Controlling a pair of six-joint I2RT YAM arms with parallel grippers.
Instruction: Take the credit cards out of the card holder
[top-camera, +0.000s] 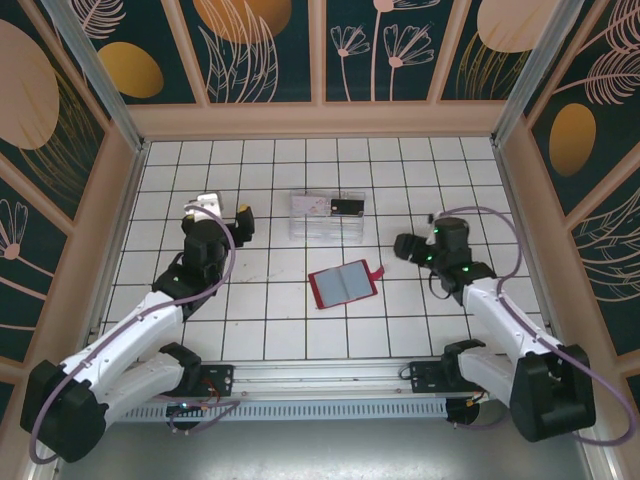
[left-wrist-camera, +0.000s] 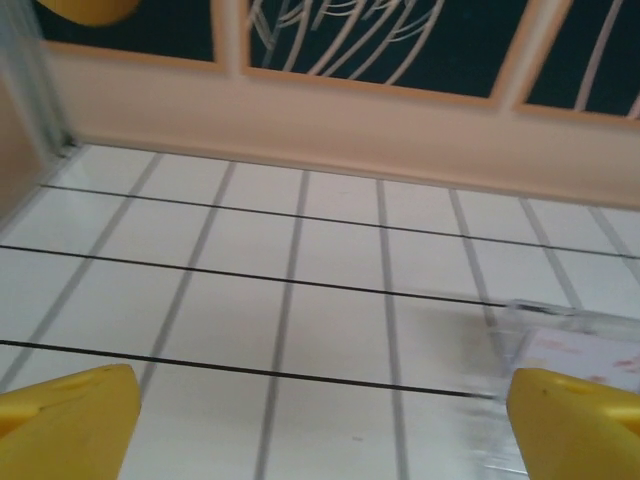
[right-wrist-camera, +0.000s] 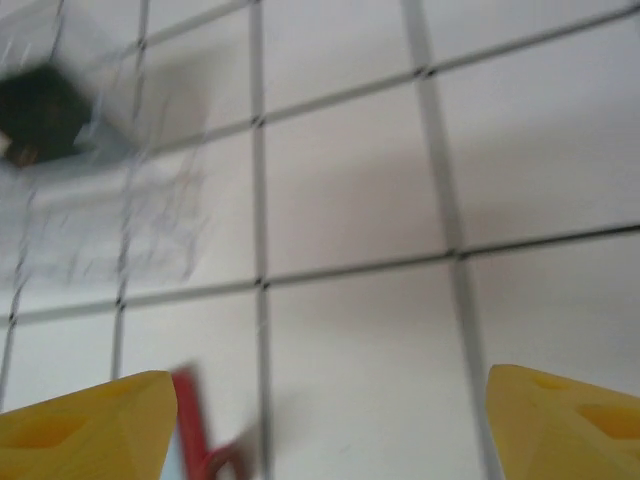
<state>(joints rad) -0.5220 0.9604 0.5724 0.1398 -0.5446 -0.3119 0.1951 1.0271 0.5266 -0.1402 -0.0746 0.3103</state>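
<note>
Pale card (top-camera: 310, 206) and dark card (top-camera: 346, 208) lie in the tray (top-camera: 325, 233), with the open wallet (top-camera: 343, 284) near it. Left end effector (left-wrist-camera: 320, 420) and right end effector (right-wrist-camera: 320, 420) flank the tray, both spread.

top external: high above and behind the arm bases, tilted down and forward, far enough to take in the whole tiled table (top-camera: 260, 330) up to the back wall (top-camera: 320, 118)
left wrist: low and close over the tiles, facing the back wall (left-wrist-camera: 350, 130); left fingertips (left-wrist-camera: 70, 420) in the bottom corners
right wrist: close, pointing steeply down at the tiles, blurred; right fingertips (right-wrist-camera: 90, 425) in the bottom corners
shared by all three: the clear tray (top-camera: 325, 230) (left-wrist-camera: 520, 320) (right-wrist-camera: 100, 230)
top and right wrist: the red snap tab (top-camera: 377, 268) (right-wrist-camera: 195, 420)
</note>
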